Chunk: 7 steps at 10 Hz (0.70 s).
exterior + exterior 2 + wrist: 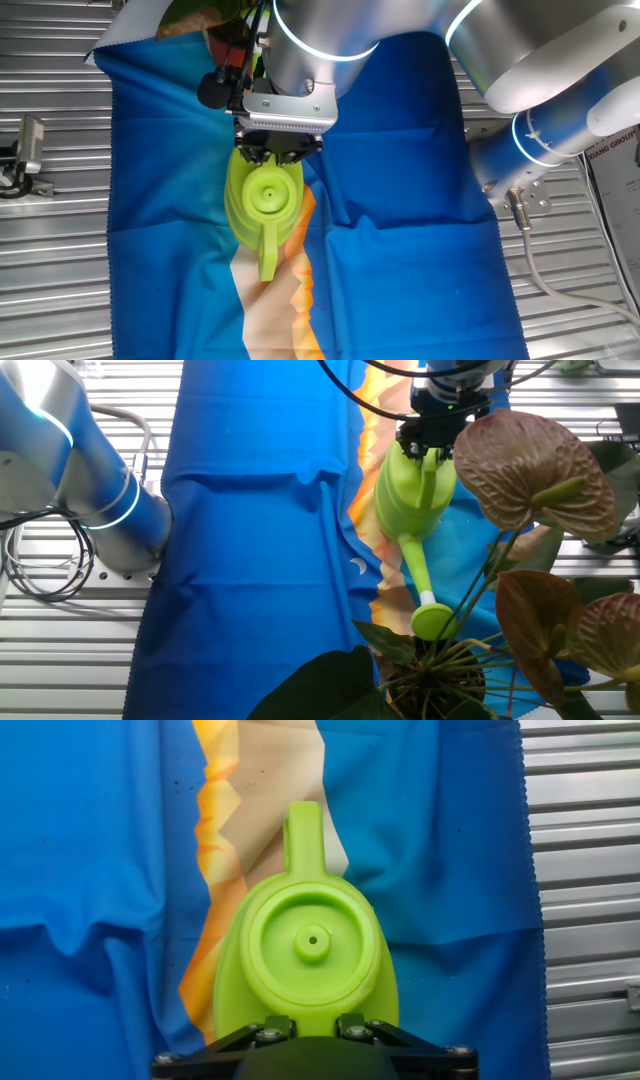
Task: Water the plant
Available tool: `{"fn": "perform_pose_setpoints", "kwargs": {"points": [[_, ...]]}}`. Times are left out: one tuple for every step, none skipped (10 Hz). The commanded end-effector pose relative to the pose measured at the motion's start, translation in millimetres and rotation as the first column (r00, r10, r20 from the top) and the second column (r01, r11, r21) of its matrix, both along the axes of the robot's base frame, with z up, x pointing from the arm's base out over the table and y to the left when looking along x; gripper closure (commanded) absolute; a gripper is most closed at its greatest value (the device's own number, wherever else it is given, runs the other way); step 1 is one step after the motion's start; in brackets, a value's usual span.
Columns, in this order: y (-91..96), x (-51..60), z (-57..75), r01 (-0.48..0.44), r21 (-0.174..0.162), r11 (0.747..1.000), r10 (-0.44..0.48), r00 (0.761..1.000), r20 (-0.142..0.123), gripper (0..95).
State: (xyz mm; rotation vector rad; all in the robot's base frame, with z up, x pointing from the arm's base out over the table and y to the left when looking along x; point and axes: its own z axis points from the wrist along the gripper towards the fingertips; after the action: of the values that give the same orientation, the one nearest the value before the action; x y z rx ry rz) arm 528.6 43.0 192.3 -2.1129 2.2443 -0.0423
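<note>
A: Hand view shows the lime-green watering can (305,975) from above, its round lid with a small hole, the handle pointing away over the blue cloth (90,840). No plant there.

B: The other fixed view has it: the plant (520,560), with big reddish-brown leaves and green stems, sits just past the can's spout tip, on the side away from the can's body.

A: And the gripper (270,152)?

B: One fixed view puts it at the can's front, fingers closed on the spout side; the plant (215,25) shows only as leaves beyond the arm.
</note>
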Motion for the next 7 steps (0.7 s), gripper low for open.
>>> {"fn": "perform_pose_setpoints", "kwargs": {"points": [[-0.9,-0.3,2.4,-0.002,0.003,1.0,0.002,1.0,-0.002,95.0],[-1.3,-0.3,2.8,-0.001,0.004,1.0,0.001,1.0,-0.002,95.0],[-1.6,-0.3,3.2,0.0,0.006,1.0,0.0,1.0,0.0,95.0],[-1.5,-0.1,3.4,0.002,0.009,1.0,-0.002,1.0,0.0,95.0],[-1.5,0.1,3.6,0.003,0.01,1.0,-0.003,1.0,0.001,95.0],[-1.5,0.1,3.7,0.005,0.013,1.0,-0.005,1.0,0.003,95.0],[-1.5,0.1,3.7,0.005,0.017,1.0,-0.005,1.0,0.002,95.0]]}}
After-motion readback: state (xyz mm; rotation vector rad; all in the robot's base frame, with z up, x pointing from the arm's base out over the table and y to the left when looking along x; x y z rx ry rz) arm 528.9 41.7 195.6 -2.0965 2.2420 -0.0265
